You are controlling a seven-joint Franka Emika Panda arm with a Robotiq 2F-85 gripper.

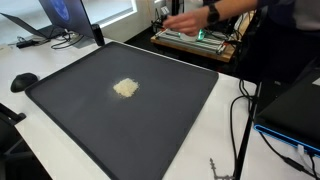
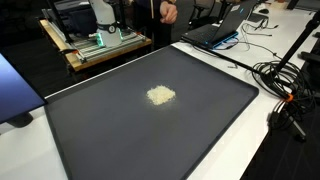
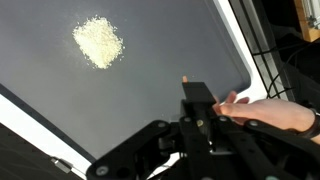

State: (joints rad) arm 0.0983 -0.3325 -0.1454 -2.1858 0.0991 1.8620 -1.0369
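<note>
In the wrist view my gripper [image 3: 196, 90] hangs over the right part of a large dark mat [image 3: 150, 80], its black fingers nearly closed. A person's hand [image 3: 262, 112] reaches in from the right, and its fingertips touch the side of my fingers. A tiny orange tip [image 3: 184, 77] shows just beyond my fingertips; it is the end of something thin held between them. A small pile of pale crumbs [image 3: 98, 41] lies on the mat, well away at the upper left. Both exterior views show the pile [image 1: 125, 88] [image 2: 160, 95] near the mat's middle, but not my gripper.
The mat [image 1: 150, 120] covers most of a white table [image 1: 40, 65]. Black cables [image 2: 285, 85] run along one edge. A wooden rack of equipment [image 2: 95, 45] and laptops [image 2: 225, 30] stand behind it. A person's arm [image 1: 195, 15] reaches over the back of the table.
</note>
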